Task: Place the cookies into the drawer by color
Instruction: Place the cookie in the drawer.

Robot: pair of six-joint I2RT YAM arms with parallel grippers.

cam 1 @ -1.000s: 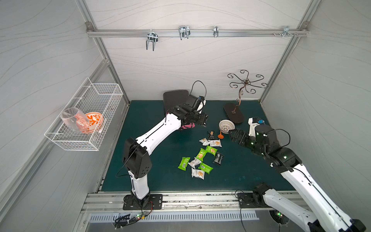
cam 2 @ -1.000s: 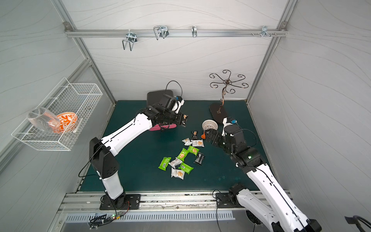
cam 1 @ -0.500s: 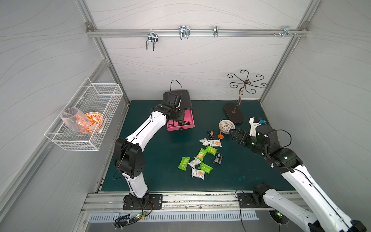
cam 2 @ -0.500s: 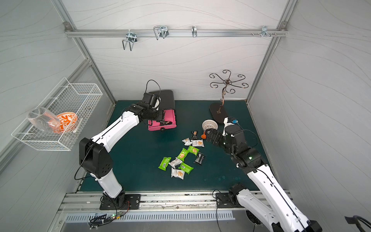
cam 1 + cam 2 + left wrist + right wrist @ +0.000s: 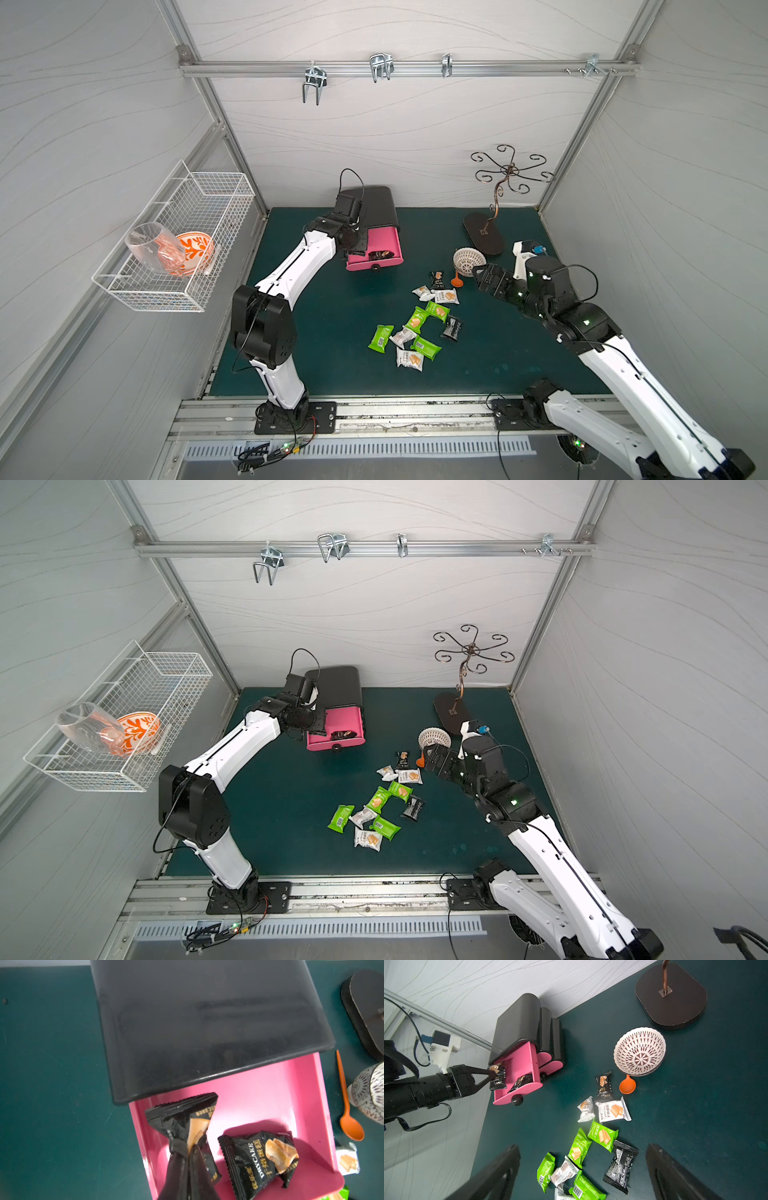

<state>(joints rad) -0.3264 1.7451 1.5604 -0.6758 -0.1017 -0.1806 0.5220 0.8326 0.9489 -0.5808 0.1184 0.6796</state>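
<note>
Left gripper (image 5: 188, 1152) pinches a black cookie packet (image 5: 182, 1120) over the open pink drawer (image 5: 270, 1093), far left; a second black packet (image 5: 257, 1157) lies inside. Right gripper (image 5: 482, 277) stands spread, right of the loose cookies (image 5: 417, 319).

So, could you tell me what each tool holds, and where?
The left tool pinches a black packet at its bunched middle; the right tool holds nothing.

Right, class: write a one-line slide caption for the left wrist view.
Left claw pinches a black cookie packet over the open pink drawer, where a second black packet lies.
</note>
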